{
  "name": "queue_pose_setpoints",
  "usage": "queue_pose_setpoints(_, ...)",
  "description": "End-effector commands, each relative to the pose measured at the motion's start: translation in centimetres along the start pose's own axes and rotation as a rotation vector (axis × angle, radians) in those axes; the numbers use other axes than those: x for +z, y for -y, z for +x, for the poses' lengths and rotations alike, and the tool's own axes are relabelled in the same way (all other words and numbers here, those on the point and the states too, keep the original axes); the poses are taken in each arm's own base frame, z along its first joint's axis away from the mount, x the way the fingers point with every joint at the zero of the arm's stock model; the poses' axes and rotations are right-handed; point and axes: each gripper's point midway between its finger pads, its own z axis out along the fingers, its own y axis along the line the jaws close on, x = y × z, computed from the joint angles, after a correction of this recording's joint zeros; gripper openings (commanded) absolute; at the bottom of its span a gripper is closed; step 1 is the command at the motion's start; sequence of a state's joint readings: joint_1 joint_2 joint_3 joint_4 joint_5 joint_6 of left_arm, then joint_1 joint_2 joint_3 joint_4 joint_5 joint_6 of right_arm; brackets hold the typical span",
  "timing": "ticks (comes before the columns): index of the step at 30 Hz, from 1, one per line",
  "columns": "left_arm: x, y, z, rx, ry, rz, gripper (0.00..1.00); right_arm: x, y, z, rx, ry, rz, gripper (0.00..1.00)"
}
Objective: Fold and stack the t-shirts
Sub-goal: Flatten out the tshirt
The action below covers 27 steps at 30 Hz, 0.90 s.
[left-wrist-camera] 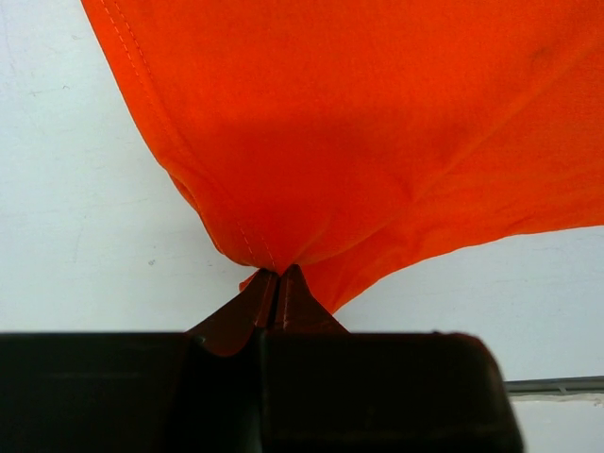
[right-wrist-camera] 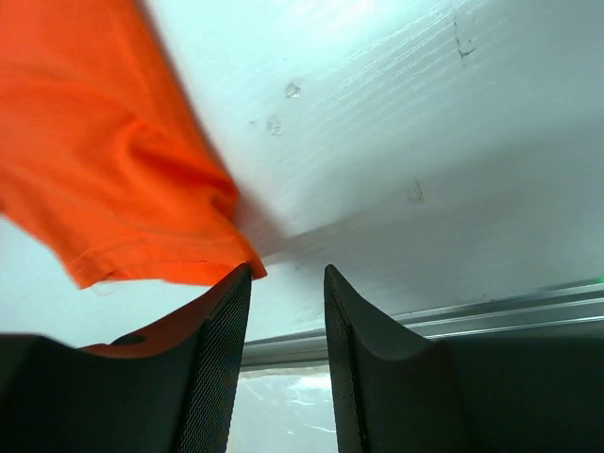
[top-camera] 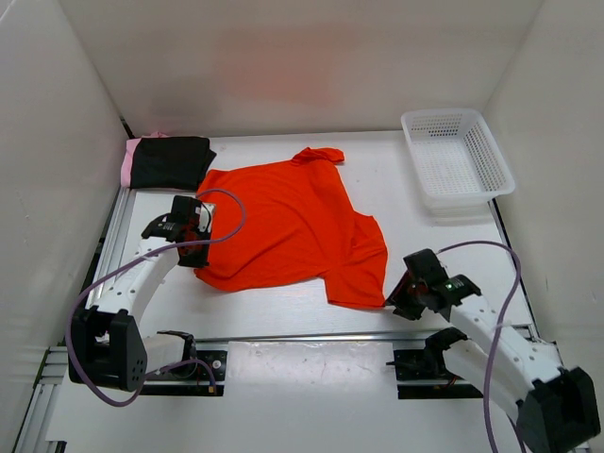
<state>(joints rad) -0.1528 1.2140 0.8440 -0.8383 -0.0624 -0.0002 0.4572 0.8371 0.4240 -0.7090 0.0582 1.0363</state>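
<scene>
Cloth-to-jaw offset on the right side is what we judge the coming move to turn on.

From the top camera, the bright orange-red short-sleeved t-shirt (top-camera: 293, 222) lies spread on the white surface (top-camera: 444, 255), its near edge running left to right between the arms. The right arm (top-camera: 491, 330) is nearer the loose near-right corner. A folded black t-shirt (top-camera: 175, 160) sits on a light pink t-shirt (top-camera: 126, 165) at the far left, and a white plastic mesh basket (top-camera: 462, 196) stands far right. Neither is in the way.

At the left wrist, we see the left jaws pinched tight on a gathered fold of the orange-red t-shirt (left-wrist-camera: 377, 142).

At the right wrist, the right jaws stand parted with nothing between them. The shirt's hemmed corner (right-wrist-camera: 170, 269) lies just left of the gap, beside one finger (right-wrist-camera: 222, 359).
</scene>
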Motion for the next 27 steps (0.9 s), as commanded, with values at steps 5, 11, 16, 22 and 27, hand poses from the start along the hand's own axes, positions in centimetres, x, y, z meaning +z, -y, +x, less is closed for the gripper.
queue_pose_setpoints(5, -0.1, 0.4, 0.0, 0.003, 0.006, 0.019, 0.1, -1.6, -1.0, -2.2, 0.041, 0.107, -0.027, 0.46)
queue_pose_setpoints(11, -0.1, 0.4, 0.0, 0.003, 0.006, 0.019, 0.1, -0.2, -2.9, -1.8, 0.02, 0.024, -0.035, 0.69)
queue_pose_setpoints(16, -0.3, 0.4, -0.1, 0.003, 0.015, 0.019, 0.1, 2.1, -3.5, -0.2, 0.009, -0.077, -0.061, 0.67)
queue_pose_setpoints(22, -0.1, 0.4, 0.3, 0.003, 0.004, 0.019, 0.1, 3.6, -3.0, 2.2, -0.002, -0.233, -0.043, 0.01)
queue_pose_setpoints(27, -0.9, -1.5, -8.9, -0.025, 0.109, -0.057, 0.1, 0.2, -11.3, -11.6, 0.011, -0.021, -0.178, 0.0)
